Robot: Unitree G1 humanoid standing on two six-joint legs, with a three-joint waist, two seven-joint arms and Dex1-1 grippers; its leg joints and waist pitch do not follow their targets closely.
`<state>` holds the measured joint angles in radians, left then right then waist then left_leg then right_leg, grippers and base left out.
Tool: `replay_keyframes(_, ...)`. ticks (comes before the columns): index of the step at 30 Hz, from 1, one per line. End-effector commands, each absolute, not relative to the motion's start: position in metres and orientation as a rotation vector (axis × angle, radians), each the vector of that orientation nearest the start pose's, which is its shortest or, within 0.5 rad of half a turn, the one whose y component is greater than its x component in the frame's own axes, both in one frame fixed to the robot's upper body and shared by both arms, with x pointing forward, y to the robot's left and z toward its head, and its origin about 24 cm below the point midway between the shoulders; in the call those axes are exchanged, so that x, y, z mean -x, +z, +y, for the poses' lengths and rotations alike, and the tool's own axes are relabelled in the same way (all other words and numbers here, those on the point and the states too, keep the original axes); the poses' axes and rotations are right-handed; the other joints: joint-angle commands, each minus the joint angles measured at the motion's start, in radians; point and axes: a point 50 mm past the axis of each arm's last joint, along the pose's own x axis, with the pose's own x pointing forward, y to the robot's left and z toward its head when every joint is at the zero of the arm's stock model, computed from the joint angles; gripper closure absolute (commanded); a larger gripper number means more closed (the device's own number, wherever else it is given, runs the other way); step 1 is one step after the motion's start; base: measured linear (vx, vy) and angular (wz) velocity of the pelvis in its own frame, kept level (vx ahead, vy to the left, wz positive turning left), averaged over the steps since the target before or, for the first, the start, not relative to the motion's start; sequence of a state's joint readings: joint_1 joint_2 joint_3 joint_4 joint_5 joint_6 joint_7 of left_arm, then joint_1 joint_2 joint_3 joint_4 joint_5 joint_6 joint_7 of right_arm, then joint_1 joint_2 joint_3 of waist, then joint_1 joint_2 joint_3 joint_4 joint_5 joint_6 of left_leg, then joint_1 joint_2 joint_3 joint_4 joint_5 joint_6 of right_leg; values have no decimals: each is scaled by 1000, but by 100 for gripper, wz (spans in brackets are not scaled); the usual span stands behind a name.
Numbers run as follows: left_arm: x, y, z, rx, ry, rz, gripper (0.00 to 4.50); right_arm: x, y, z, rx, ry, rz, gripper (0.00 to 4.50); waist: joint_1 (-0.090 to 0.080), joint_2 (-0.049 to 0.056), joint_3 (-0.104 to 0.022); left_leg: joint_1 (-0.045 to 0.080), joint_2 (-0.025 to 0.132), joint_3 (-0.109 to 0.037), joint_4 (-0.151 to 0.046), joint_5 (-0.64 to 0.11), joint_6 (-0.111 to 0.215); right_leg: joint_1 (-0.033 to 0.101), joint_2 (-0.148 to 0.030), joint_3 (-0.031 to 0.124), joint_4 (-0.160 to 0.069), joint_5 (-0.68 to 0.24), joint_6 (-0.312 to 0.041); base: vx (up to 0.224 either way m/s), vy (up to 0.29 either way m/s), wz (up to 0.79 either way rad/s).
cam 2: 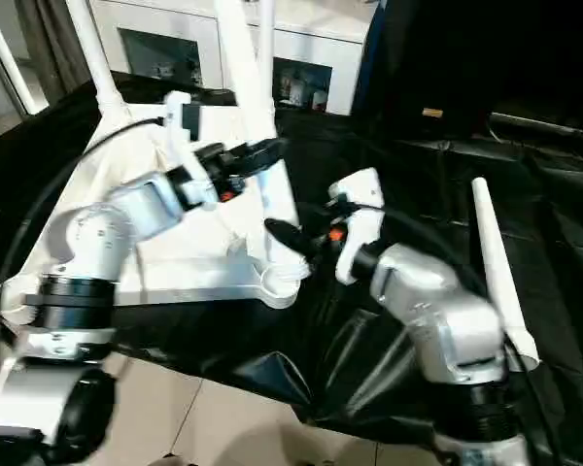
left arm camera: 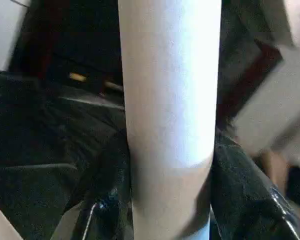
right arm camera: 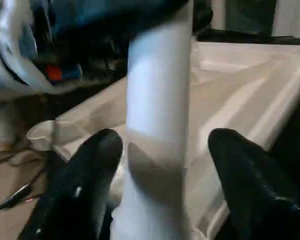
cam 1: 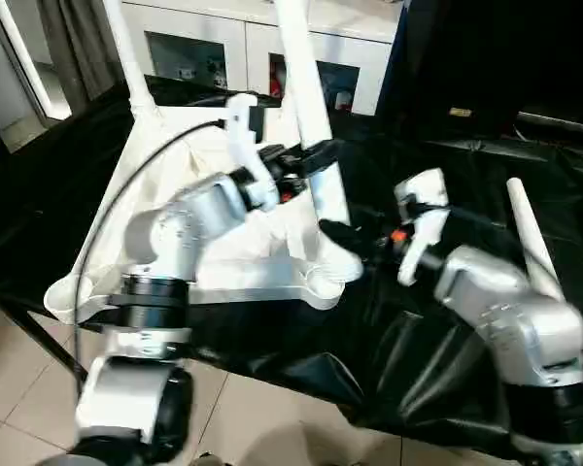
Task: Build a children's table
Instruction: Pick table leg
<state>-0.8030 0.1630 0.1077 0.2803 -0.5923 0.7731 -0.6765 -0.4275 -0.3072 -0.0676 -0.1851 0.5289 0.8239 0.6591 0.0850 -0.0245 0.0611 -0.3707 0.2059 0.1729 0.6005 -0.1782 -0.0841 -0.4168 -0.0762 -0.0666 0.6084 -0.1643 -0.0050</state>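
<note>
Surface: black sheeting (cam 1: 447, 320) is covering my bench, with the table top (cam 1: 223, 262) lying upside down on it.
Left gripper (cam 1: 316, 155): I'm clamping the near-right leg (cam 1: 311, 107).
Right gripper (cam 2: 287, 238): I'm holding it open around that leg's base.
Progress: three legs are standing in sockets.
Left: spare leg (cam 1: 534, 243) is lying on the sheeting to my right, waiting.

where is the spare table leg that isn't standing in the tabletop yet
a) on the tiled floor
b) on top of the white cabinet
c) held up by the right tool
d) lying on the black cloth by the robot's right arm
d: the loose leg lies on the black cloth beside the right arm, while the left tool is clamped on a leg standing in the tabletop.
</note>
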Motion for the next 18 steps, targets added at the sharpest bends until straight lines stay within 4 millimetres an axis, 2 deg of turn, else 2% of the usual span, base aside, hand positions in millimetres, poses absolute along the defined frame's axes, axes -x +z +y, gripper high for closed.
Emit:
replay_keyframes(1,-346,183,88,412,-1097,140,260,-289,152,-139,-236,959,169,140,-4,-3,-72,8,10,3,-69,-159,12,60,-45,40,-77,-272,-127,0,0,0)
replay_keyframes(2,-346,184,89,408,-1107,139,260,-288,153,-140,-248,978,176,140,-3,-3,-74,9,10,3,-68,-151,10,63,-46,40,-73,-252,-139,0,0,0)
replay_keyframes(3,-342,190,90,419,-1187,126,260,-286,154,-141,-255,1028,204,140,-2,-4,-74,9,11,3,-67,-147,10,62,-47,41,-73,-241,-144,0,0,0)
replay_keyframes(7,-327,203,89,425,-1374,70,260,-281,145,-141,-231,1087,297,140,1,-6,-74,7,11,4,-67,-142,8,64,-49,40,-70,-241,-166,0,0,0)
replay_keyframes(8,-326,204,88,425,-1394,63,261,-279,143,-141,-237,1102,317,140,0,-8,-72,8,12,5,-66,-150,8,64,-50,41,-71,-255,-164,0,0,0)
replay_keyframes(11,-324,207,88,432,-1426,44,262,-275,141,-140,-247,1132,347,140,1,-4,-71,9,11,5,-66,-159,6,63,-50,40,-75,-289,-157,0,0,0)
replay_keyframes(13,-324,210,88,453,-1439,22,262,-274,139,-139,-251,1140,357,140,1,-7,-71,8,10,5,-66,-167,0,63,-51,39,-79,-319,-145,0,0,0)
replay_keyframes(14,-322,212,87,471,-1456,1,262,-274,138,-138,-254,1143,364,175,2,-7,-71,9,11,5,-66,-166,-2,62,-51,39,-80,-323,-143,0,0,0)
replay_keyframes(18,-322,214,87,478,-1473,2,262,-274,138,-138,-261,1151,369,189,1,-6,-71,8,10,3,-67,-171,-5,62,-49,38,-82,-337,-129,0,0,0)
